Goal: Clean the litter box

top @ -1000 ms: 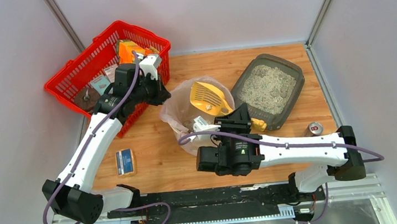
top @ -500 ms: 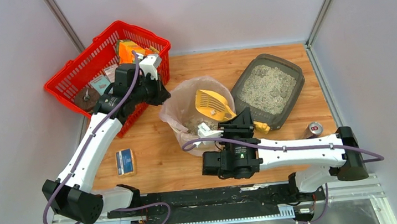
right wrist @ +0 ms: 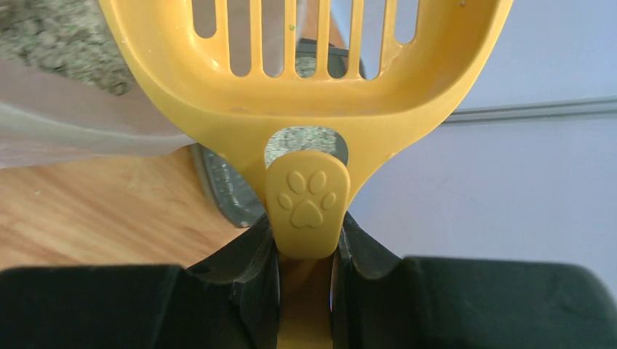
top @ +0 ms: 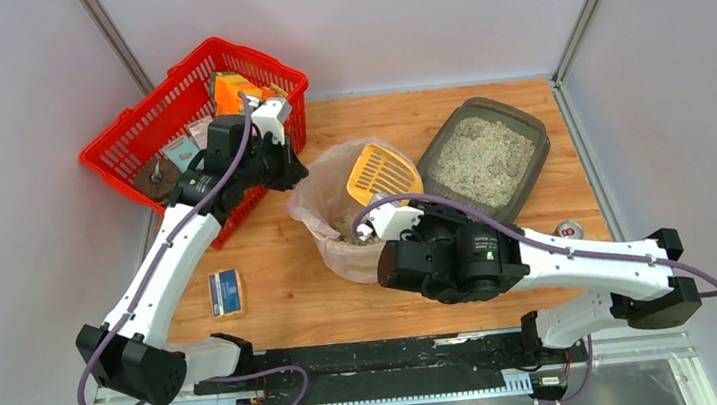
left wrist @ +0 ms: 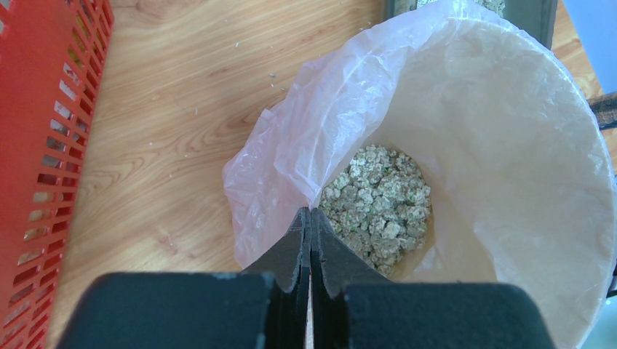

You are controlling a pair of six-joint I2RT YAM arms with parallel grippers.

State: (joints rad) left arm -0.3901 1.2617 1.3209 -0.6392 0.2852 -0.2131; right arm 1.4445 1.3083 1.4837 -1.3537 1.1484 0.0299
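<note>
Right claw (right wrist: 305, 243): clenched on the handle of the yellow scoop (right wrist: 305, 73), one jaw on each side just below the paw-print tab. The jaws are open only as far as the narrow handle requires. The slotted blade is raised over the lined bin (top: 307, 208) and looks empty.

Left claw (left wrist: 311, 225): fully closed, tips meeting at the near edge of the clear bag liner (left wrist: 291, 145). Whether any film is pinched cannot be determined. Clumped litter lies at the bottom of the bin.

Litter box (top: 532, 169): on the surface (top: 273, 292) at the far right, just beyond the bin, still carrying pale gravel.

Assessment:
- The tray looks to be stiff plastic, fairly weighty with its loose fill, and likely to spill if tilted.
- If it must be moved, grip the rim and keep it level.
- The scoop appears light and rigid, and the handle grip is suitable.
</note>
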